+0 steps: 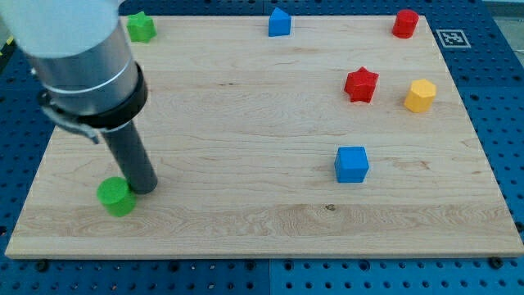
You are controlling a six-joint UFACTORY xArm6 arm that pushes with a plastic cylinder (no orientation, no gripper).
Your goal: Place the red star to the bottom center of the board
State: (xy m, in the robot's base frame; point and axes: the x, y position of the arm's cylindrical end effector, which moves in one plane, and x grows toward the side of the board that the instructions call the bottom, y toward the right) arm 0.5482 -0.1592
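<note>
The red star (pixel 361 84) lies on the wooden board (pixel 246 123) at the view's right, in its upper half, just left of a yellow hexagonal block (pixel 420 95). My tip (pixel 144 188) rests on the board at the view's lower left, touching or nearly touching the right side of a green round block (pixel 115 196). The tip is far to the left of the red star and lower in the view. The rod and its grey housing rise toward the view's top left.
A blue cube (pixel 352 164) sits below the red star. A blue house-shaped block (pixel 279 22) is at the top centre, a red round block (pixel 404 23) at the top right, a green star (pixel 140 27) at the top left.
</note>
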